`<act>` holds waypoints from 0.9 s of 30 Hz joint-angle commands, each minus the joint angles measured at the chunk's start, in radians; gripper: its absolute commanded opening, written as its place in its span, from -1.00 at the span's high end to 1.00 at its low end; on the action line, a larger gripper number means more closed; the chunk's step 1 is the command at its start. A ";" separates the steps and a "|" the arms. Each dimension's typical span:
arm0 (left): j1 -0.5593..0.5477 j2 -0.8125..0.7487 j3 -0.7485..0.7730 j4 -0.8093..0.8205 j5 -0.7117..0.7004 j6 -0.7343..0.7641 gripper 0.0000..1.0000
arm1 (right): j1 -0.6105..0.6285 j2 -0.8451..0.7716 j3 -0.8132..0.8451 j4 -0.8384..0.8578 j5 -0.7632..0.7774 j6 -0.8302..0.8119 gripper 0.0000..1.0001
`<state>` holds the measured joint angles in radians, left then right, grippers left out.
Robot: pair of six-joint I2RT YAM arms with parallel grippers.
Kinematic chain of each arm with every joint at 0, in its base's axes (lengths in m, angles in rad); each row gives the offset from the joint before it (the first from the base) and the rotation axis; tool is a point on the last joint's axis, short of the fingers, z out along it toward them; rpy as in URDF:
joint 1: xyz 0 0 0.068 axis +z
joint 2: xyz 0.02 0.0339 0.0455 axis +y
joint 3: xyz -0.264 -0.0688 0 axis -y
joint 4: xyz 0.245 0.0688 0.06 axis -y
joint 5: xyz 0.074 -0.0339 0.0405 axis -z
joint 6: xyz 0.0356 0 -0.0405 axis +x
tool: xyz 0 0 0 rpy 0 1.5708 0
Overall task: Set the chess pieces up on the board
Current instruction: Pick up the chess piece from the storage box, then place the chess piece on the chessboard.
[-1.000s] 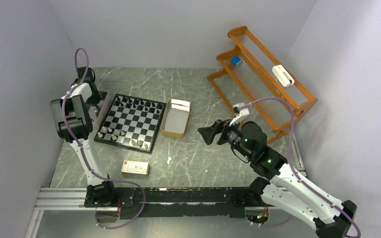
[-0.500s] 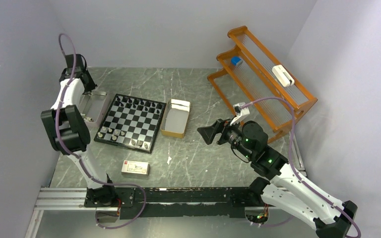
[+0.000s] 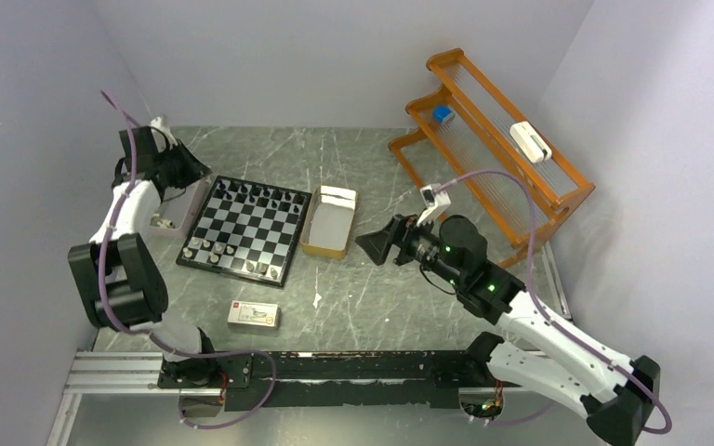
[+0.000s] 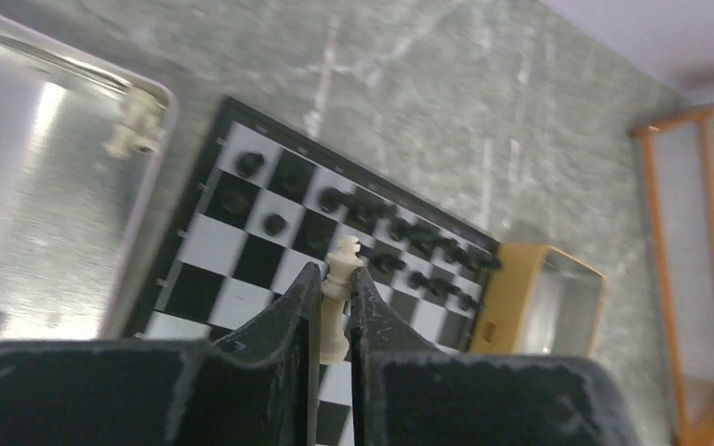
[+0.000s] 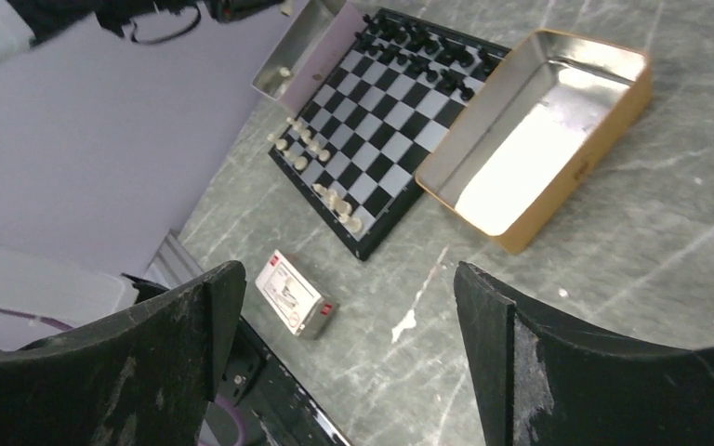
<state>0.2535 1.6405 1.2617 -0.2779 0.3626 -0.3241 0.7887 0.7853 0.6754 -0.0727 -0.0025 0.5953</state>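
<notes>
The board [image 3: 246,228] lies left of centre, black pieces [image 3: 260,195] along its far rows and pale pieces [image 3: 209,249] along its near edge. My left gripper [image 3: 189,170] hovers over the board's far left corner. In the left wrist view it [image 4: 335,274] is shut on a white king [image 4: 339,302], which stands upright between the fingers above the board [image 4: 242,265]. My right gripper [image 3: 372,243] hangs open and empty right of the tan box. In the right wrist view its [image 5: 349,279] wide jaws frame bare table, with the board [image 5: 372,121] beyond.
A silver tin tray [image 3: 172,209] lies left of the board, a pale piece [image 4: 135,130] in it. The tan box [image 3: 327,223] sits at the board's right. A white-and-red carton [image 3: 253,316] lies near the front. An orange rack [image 3: 493,153] stands at the back right.
The left arm has swung its gripper, with the king in it, from above the tin tray toward the board's far left corner. The right gripper has shifted left toward the tan box.
</notes>
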 commanded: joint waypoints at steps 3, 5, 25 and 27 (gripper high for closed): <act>-0.003 -0.236 -0.241 0.334 0.295 -0.188 0.83 | 0.001 0.162 0.093 0.211 -0.118 0.064 -0.60; -0.007 -0.281 -0.282 0.343 0.328 -0.207 0.83 | 0.003 0.234 0.122 0.271 -0.158 0.084 -0.49; -0.159 -0.529 -0.447 0.366 0.381 -0.463 0.83 | 0.148 0.869 0.535 0.488 -0.055 0.060 -0.32; -0.180 -0.541 -0.451 0.365 0.369 -0.470 0.82 | 0.164 0.900 0.565 0.497 -0.030 0.041 -0.32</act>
<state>0.1123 1.1309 0.8223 0.0471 0.7185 -0.7395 0.9241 1.6398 1.1744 0.3447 -0.1017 0.6800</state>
